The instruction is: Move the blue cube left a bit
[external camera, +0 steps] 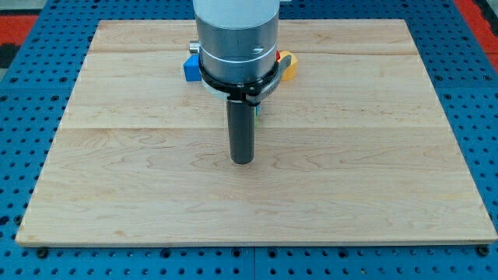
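Observation:
The blue cube (pixel 191 68) shows partly at the left edge of the arm's grey body, near the view's top centre of the wooden board (pixel 117 171). My tip (pixel 242 161) rests on the board below the arm, well below and to the right of the blue cube, apart from it. A yellow block (pixel 289 66) and a sliver of a red block (pixel 280 55) peek out on the arm's right side. A small green piece (pixel 257 113) shows beside the rod. The arm hides most of these blocks.
The board lies on a blue perforated table (pixel 31 93). The arm's grey cylindrical body (pixel 236 39) covers the board's top centre.

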`<state>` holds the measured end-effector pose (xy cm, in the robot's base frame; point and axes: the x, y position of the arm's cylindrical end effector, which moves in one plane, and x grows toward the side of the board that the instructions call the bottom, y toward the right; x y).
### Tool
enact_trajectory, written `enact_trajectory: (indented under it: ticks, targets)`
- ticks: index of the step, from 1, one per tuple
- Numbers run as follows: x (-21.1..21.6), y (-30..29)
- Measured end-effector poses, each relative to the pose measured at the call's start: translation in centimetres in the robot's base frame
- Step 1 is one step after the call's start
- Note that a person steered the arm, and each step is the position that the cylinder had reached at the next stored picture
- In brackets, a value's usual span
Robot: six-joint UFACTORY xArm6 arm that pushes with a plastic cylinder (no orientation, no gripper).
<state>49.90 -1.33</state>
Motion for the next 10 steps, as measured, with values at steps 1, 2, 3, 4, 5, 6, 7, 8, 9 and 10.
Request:
enact_trajectory:
  ticks: [1,2,3,4,5,6,7,8,9,10]
  targets:
    - [2.0,0.0]
    - [2.9,1.7]
    - [0.9,7.0]
    - [-2.3,12.3]
    - [-5.8,17.6]
    - [-6.7,19.7]
    - [-6.7,19.7]
    - [-7.3,19.7]
    - [-7.3,19.3]
    - [-8.0,18.8]
